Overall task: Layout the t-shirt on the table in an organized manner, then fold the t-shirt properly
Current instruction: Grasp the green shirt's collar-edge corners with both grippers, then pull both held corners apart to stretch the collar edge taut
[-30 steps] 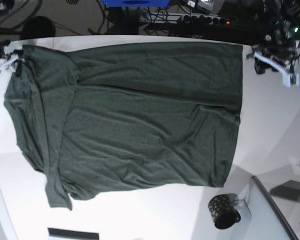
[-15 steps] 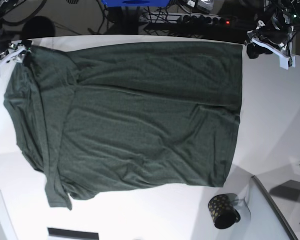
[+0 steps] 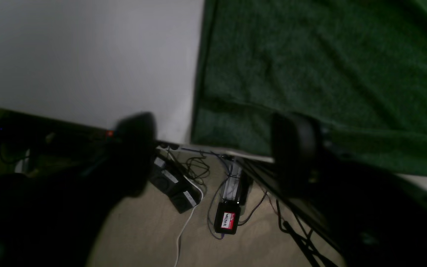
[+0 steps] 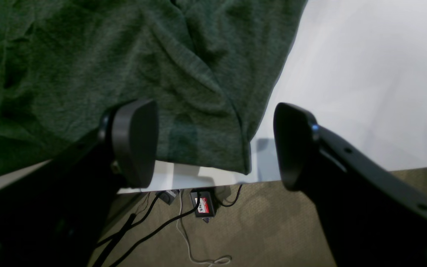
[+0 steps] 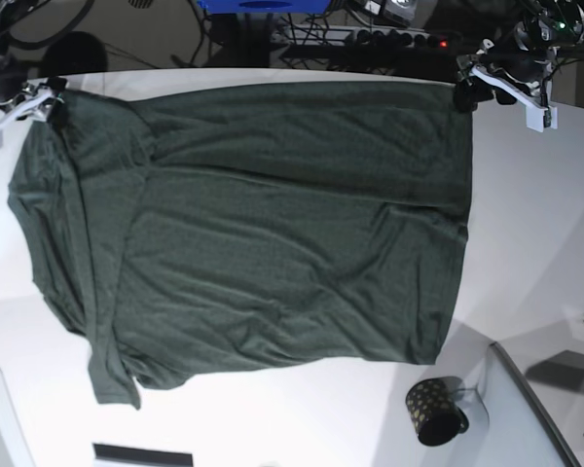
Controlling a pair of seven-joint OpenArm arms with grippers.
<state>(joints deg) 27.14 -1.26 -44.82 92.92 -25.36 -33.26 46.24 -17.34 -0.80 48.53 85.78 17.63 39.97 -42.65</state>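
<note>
White surface point(image 5: 535, 233) fills most of the base view, curved far edge, floor with cables and power strips beyond it. Dark green t-shirt point(image 5: 253, 229) lies spread flat across the middle of the surface, lightly wrinkled, a sleeve bunched at the near-left corner and one long side running along the far edge. Left gripper point(image 5: 504, 89) sits at the shirt's far corner on the base view's right; left wrist view shows the left gripper point(image 3: 213, 155) with jaws spread wide, nothing between them, over the surface edge where the shirt's side edge and the bare white meet. Right gripper point(image 5: 19, 102) is at the opposite far corner on the base view's left; in the right wrist view the right gripper point(image 4: 215, 142) has jaws wide apart, released, straddling the t-shirt point(image 4: 106, 66) corner that lies at the surface edge, cloth not pinched. Grey tray-like panel point(image 5: 526, 418) at the near right corner. Small dark dotted mug point(image 5: 434, 411) standing upright just beside the panel, apart from the shirt's hem.
</note>
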